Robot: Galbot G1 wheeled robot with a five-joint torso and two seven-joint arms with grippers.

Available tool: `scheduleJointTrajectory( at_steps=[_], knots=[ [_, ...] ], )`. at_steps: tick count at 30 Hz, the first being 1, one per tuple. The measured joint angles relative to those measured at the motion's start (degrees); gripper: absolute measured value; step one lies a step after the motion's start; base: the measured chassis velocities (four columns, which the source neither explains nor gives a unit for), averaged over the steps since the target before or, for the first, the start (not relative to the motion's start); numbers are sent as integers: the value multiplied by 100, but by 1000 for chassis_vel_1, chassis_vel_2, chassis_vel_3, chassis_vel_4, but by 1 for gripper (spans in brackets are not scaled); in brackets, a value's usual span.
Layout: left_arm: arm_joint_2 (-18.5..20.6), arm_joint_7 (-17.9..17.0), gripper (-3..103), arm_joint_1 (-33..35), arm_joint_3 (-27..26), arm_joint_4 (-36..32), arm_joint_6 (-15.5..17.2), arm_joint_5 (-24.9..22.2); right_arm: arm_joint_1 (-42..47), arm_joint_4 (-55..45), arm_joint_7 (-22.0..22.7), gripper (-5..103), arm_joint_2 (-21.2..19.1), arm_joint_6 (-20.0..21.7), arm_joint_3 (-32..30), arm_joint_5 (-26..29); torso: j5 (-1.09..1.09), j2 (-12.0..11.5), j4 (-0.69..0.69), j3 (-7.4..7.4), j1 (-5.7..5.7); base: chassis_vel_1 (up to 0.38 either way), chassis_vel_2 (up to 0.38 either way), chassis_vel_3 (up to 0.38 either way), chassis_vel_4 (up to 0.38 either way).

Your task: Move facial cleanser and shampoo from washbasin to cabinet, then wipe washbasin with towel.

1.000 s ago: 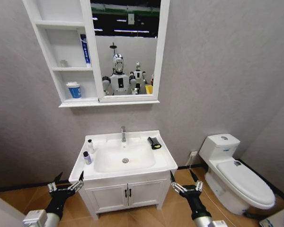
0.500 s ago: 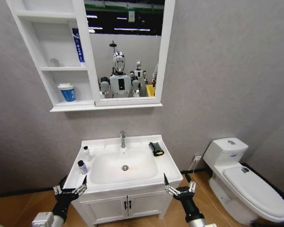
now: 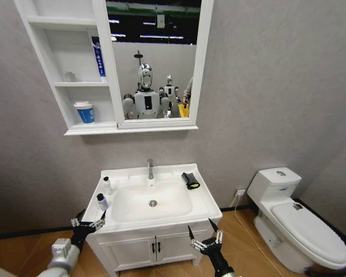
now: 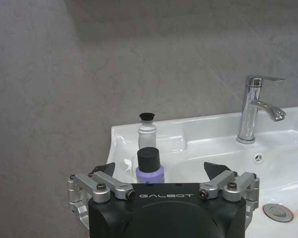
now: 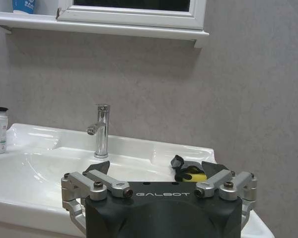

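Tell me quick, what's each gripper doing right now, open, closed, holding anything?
Left gripper: open, empty, by the washbasin's front left corner.
Right gripper: open, empty, below its front right edge.

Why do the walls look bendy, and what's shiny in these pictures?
Head view: the wide lens bows the cabinet and toilet outward at the edges. Left wrist view: the tap gleams and the washbasin shows bright glare. Right wrist view: soft, even light.

White washbasin (image 3: 203,199); black towel (image 3: 190,180), yellow-green edge; lavender bottle (image 4: 149,170), black cap.
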State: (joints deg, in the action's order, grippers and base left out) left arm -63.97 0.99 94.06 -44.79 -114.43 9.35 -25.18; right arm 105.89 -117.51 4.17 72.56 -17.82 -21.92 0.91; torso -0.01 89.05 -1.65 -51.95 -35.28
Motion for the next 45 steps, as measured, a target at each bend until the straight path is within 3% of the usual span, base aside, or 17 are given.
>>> scheduleJointTrajectory(
  at_steps=[10, 19, 32, 37, 44, 45],
  knots=[
    [6, -240, 98, -675, 478, 854, 86, -172, -135, 191, 7, 100, -32, 2, -83, 166, 1, 0, 0, 1, 1, 0, 0, 0, 0],
    [-63, -251, 98, -1095, 665, 1440, 80, -171, -132, 296, -24, 100, -81, 2, -304, 386, 2, 0, -1, 1, 2, 0, 0, 0, 0],
    [-82, -236, 100, -2224, 1166, 2388, -55, -136, 163, 139, -47, 100, -51, -58, -747, 406, 2, 0, -1, 1, 2, 0, 0, 0, 0],
    [-134, -289, 80, -2450, 1189, 2584, -132, -39, 248, 81, -46, 100, -21, -73, -952, 534, 2, 0, -1, 1, 2, 0, 0, 0, 0],
    [-99, -105, 52, -2173, 1069, 2483, -218, 35, 107, 27, -15, 100, -70, 44, -1070, 719, 1, 0, 1, 1, 2, 0, 0, 0, 0],
    [-99, -105, 52, -2173, 1069, 2483, -218, 35, 107, 27, -15, 100, -70, 44, -1070, 719, 1, 0, 1, 1, 2, 0, 0, 0, 0]
  ],
)
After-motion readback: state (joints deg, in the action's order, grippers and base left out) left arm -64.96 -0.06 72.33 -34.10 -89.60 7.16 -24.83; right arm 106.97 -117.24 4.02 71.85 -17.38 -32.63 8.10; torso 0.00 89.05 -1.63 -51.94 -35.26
